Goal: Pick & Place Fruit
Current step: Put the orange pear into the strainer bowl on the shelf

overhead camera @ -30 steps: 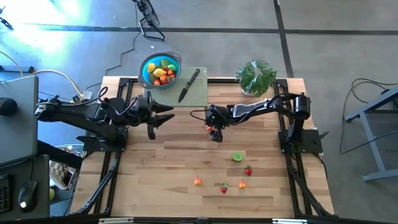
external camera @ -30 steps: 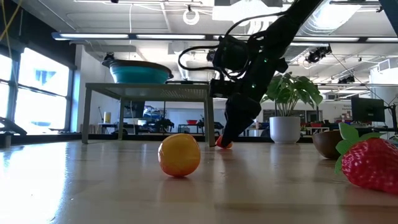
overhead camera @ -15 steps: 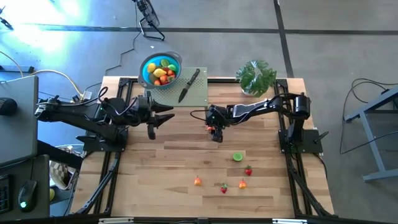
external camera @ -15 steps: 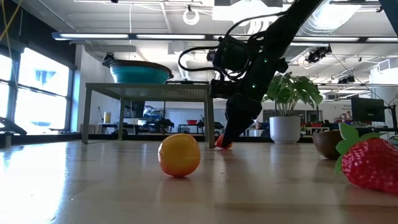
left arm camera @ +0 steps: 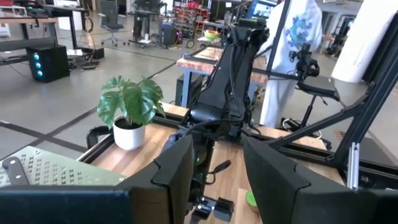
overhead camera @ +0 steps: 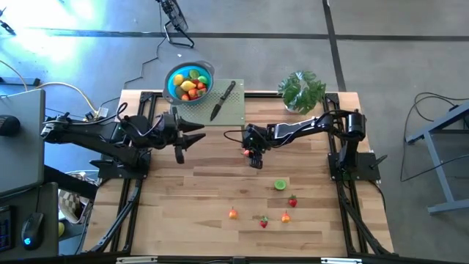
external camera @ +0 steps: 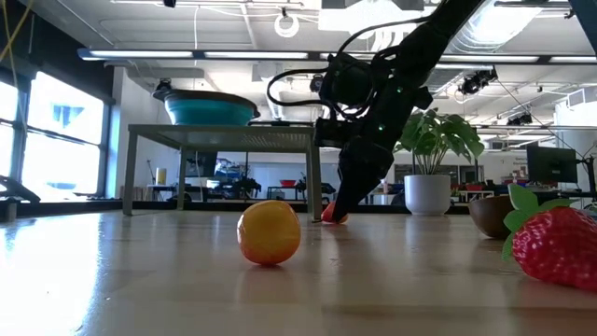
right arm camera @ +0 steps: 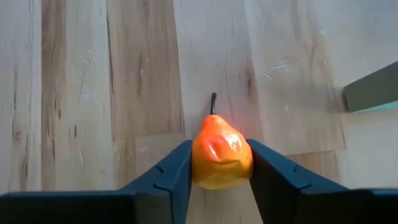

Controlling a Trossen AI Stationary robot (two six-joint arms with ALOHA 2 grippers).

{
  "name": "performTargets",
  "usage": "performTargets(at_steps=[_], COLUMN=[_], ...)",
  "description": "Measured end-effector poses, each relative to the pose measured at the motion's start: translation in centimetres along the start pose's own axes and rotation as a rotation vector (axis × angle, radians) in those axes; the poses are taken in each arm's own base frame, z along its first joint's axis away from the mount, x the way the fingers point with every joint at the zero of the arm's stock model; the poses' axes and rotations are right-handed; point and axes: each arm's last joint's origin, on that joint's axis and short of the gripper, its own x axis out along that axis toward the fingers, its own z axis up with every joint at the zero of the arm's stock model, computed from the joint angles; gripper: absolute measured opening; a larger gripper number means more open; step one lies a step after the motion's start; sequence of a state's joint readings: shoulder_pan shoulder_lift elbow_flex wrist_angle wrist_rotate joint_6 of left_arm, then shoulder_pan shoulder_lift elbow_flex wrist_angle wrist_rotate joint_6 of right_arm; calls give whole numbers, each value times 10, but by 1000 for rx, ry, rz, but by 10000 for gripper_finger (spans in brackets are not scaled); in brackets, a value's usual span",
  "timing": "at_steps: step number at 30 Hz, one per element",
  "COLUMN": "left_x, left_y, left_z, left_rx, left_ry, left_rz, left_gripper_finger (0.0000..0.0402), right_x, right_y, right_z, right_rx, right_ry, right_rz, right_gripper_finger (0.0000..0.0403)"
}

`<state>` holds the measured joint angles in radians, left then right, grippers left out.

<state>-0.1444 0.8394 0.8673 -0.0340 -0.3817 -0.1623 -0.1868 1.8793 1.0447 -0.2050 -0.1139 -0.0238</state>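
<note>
Right gripper [right arm camera: 221, 163] just narrowed: fingers [right arm camera: 171, 174] now pinching orange pear [right arm camera: 221, 155] on counter [overhead camera: 212, 183] mid-board. Grasp looks made; lift toward bowl [overhead camera: 188, 82] next. Left gripper [overhead camera: 192, 137] waiting nearby, fingers partly apart, empty

Pear [right arm camera: 221, 155] between jaws, on table [overhead camera: 205, 198].

An orange fruit [external camera: 269, 233] sits on the table [external camera: 140, 289], a strawberry [external camera: 557, 247] to its right. Behind, the right gripper [external camera: 338, 211] reaches down to a small red-orange piece [external camera: 330, 213].
</note>
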Motion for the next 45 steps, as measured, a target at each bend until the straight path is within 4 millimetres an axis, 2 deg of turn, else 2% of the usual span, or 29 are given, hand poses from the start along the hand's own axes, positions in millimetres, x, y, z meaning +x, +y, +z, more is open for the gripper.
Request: performTargets(at_steps=[20, 28, 38, 45], left_x=[0, 0, 0, 0], left_y=[0, 0, 0, 0], left_z=[-2, -2, -2, -2], left_rx=[9, 8, 8, 8], left_ry=[22, 21, 20, 20], left_rz=[4, 4, 4, 4], left_gripper_finger=[140, 140, 140, 140], right_x=[1, 1, 1, 1], right_y=[8, 13, 14, 14], right_z=[-2, -2, -1, -2], right_rx=[-104, -107, -49, -18], right_ry=[22, 13, 15, 18], right_rz=[6, 118, 117, 121], right_gripper_finger=[214, 209, 194, 218])
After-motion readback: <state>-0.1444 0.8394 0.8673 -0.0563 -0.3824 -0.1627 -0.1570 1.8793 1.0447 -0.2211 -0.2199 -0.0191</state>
